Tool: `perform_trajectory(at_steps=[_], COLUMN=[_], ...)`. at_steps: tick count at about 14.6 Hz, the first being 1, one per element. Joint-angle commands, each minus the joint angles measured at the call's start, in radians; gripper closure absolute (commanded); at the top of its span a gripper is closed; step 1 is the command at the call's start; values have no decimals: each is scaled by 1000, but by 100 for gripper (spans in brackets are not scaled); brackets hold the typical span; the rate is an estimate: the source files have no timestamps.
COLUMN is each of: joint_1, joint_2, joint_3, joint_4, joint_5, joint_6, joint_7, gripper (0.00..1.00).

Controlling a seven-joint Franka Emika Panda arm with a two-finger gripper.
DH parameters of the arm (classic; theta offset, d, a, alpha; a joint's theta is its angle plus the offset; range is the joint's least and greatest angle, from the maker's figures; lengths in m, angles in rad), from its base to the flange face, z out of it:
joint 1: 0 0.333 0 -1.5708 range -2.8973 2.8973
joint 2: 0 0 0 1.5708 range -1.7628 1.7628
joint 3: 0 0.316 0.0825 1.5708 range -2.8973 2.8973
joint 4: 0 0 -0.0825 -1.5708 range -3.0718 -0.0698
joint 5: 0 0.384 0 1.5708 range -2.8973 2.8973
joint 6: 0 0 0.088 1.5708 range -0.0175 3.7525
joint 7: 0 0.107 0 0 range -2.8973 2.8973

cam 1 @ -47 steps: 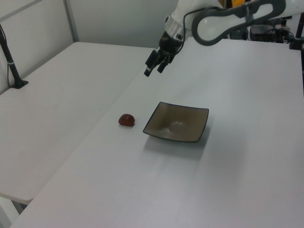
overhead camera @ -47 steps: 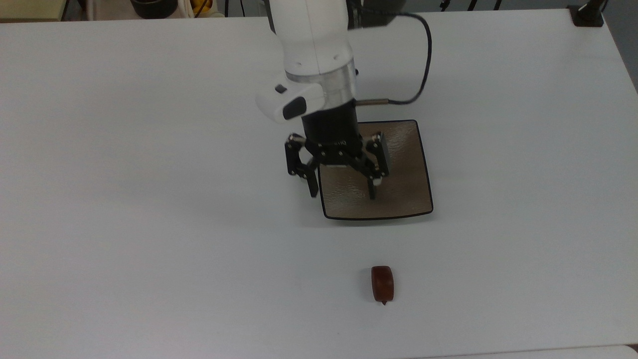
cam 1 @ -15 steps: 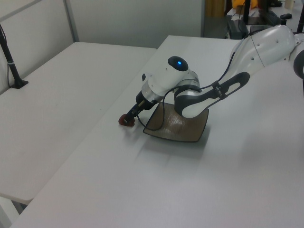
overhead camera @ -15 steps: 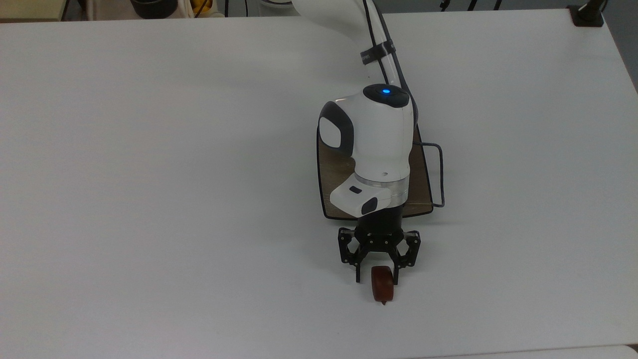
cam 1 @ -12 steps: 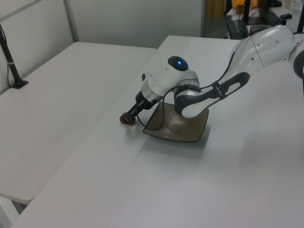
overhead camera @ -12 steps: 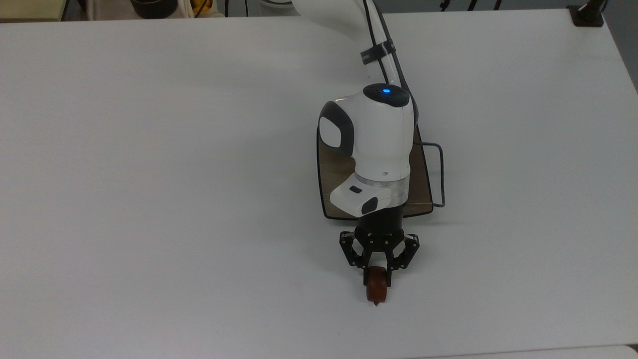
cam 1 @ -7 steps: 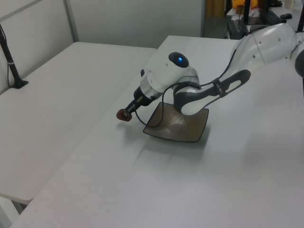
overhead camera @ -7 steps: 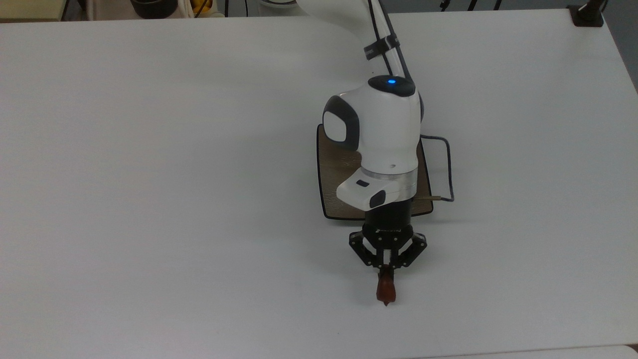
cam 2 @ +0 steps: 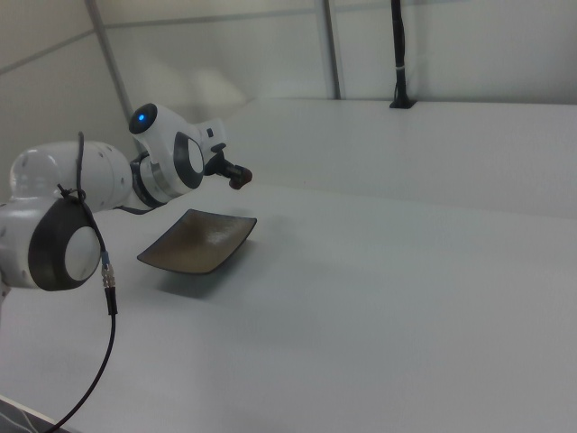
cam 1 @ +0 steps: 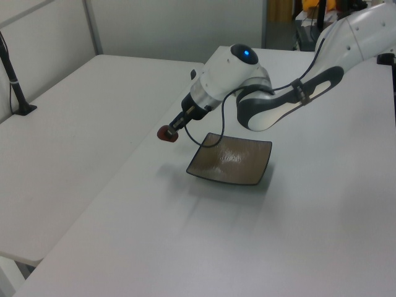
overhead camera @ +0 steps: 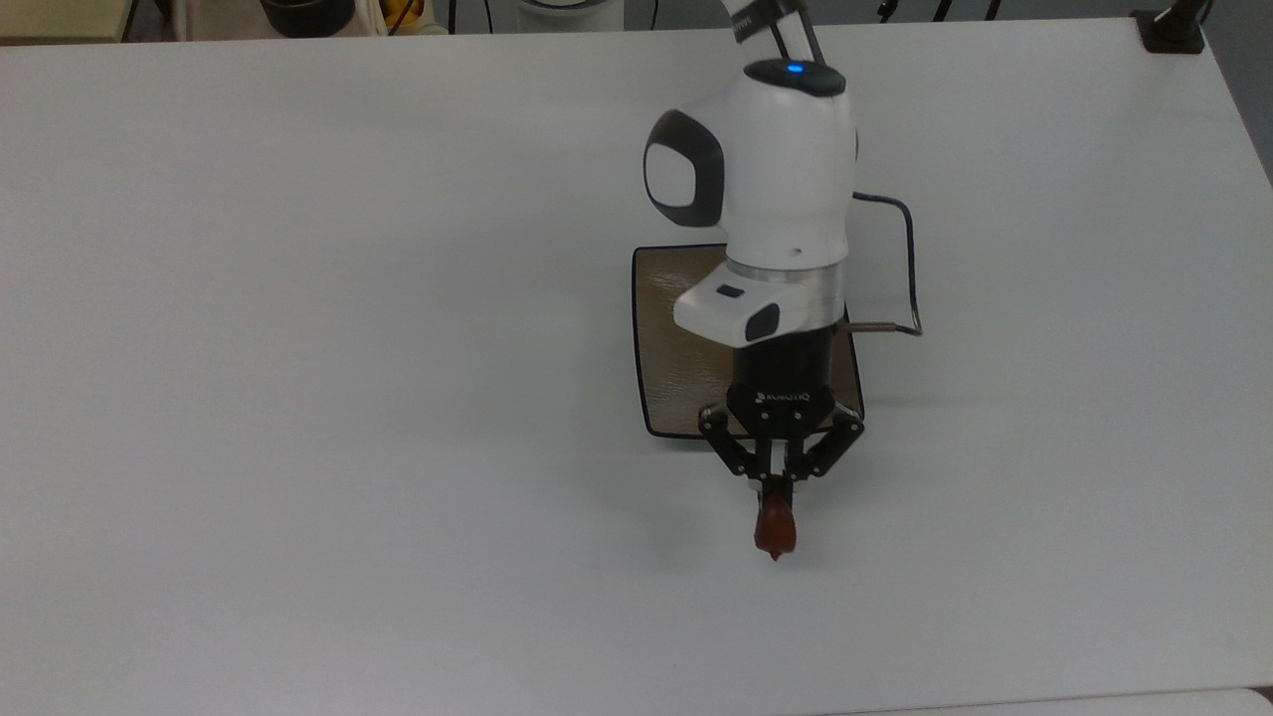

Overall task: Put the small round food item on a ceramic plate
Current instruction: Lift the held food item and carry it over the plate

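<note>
Gripper (overhead camera: 775, 487) pinching the food item (overhead camera: 774, 530) between both fingertips, well clear of the counter (overhead camera: 298, 398). Item poking out past the fingertips, its pointed tip aimed away from the wrist, toward the top view's bottom edge. Seen in the left view as a small red-brown lump (cam 1: 166, 133) at the end of the gripper (cam 1: 172, 129), held up in the air with a faint shadow on the counter (cam 1: 124, 235) below. Seen in the right view as a dark lump (cam 2: 237, 181) right at the gripper (cam 2: 233, 176) tip.

Plate (overhead camera: 671, 368) behind the gripper, under the wrist and arm, with nothing lying on its visible part; near edge just behind the finger linkages in the top view. In the left view, plate (cam 1: 232, 162) lower than the gripper and toward the left view's right. In the right view, plate (cam 2: 198, 242) below the gripper.

Plain white counter, wide and flat. Pale walls beyond it in the left and right views, with a dark post (cam 2: 398, 54) at the far edge in the right view.

Much of the plate covered by the arm in the top view. Fingertips small but visible in the left and right views.
</note>
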Motion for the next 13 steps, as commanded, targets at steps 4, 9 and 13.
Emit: perform_trajectory(at_steps=[4, 9, 13], joint_1=[-36, -34, -34], joint_2=[-276, -431, -456], joint_3=[-2, -1, 16], joint_4=[-364, -569, -645], joint_5=[2, 3, 5], joint_6=[14, 5, -41], joint_7=[27, 27, 29], gripper=[87, 86, 86])
